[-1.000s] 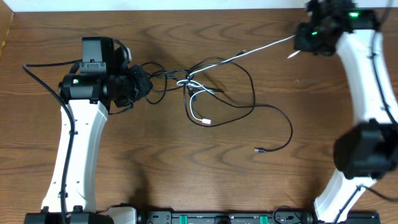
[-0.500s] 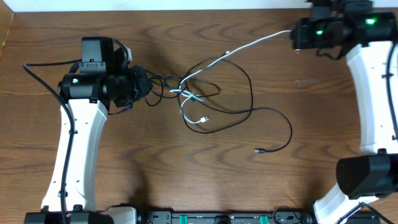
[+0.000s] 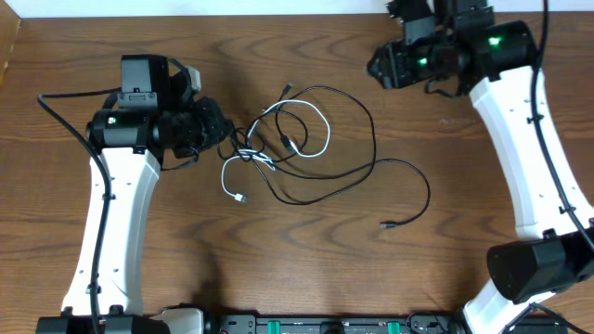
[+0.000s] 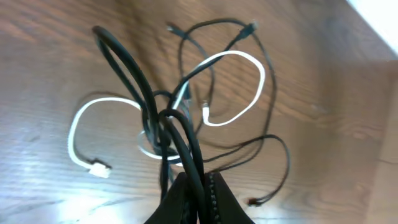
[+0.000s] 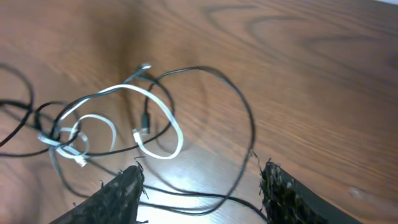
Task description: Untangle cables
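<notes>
- Changing how, compared with 0.5 s ago?
- No longer stretching taut toward the upper right: white cable [image 4: 262, 79] now lying slack in a loop on top of the tangle. Having swung leftward, right gripper [image 5: 202, 180] now hanging above the wood with fingers spread wide apart, gripping nothing.
- And on the other side?
- Staying where it was: left gripper [image 4: 196, 179], pinching together on a black cable [image 4: 188, 148] rising from the knot.
- Lying where, the cables [image 3: 252, 156]?
- Bunching mid-table just beside the left gripper, with loops spreading out to the right. Having slid leftward, 1 white plug [image 3: 241, 198] now resting below the knot; keeping its place well apart to the right, 1 black plug [image 3: 385, 224].
- Surface and room?
- Showing dark brown wood grain all over the table [image 3: 464, 250]. Running along the far edge, a pale strip; sitting at the near edge, a black rail [image 3: 316, 326] with green parts.
</notes>
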{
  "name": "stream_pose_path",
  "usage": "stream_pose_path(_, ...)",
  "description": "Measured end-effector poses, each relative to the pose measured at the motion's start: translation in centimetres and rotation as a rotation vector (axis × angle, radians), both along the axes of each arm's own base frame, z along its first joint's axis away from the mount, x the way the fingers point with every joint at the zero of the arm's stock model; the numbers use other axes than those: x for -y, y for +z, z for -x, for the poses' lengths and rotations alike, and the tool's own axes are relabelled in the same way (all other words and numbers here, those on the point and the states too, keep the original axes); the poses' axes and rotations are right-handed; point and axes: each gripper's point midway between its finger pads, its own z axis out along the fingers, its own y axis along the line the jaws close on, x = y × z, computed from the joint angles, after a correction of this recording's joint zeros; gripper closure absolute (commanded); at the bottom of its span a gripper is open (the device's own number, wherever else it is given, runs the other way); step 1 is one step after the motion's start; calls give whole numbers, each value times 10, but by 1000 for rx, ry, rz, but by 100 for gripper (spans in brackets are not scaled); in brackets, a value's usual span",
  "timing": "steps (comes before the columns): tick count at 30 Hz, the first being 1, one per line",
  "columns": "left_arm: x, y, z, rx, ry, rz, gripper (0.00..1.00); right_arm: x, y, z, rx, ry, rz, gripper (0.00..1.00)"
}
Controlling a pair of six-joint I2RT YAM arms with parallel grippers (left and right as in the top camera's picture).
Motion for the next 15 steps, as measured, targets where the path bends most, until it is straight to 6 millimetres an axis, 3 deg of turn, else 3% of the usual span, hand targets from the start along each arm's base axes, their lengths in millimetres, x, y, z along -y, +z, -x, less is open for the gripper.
stream_pose_path(5,7,9,-8,9,48,82,92,-42,-10,21,-12,158,-5,43)
stream_pose_path(12,17,23,-18,-18,151,233,93,-94,-54,52,-103,360,20,44)
stream_pose_path(15,23,30,-20,-35,174,304,92,-112,-72,65,-129,438,39,53)
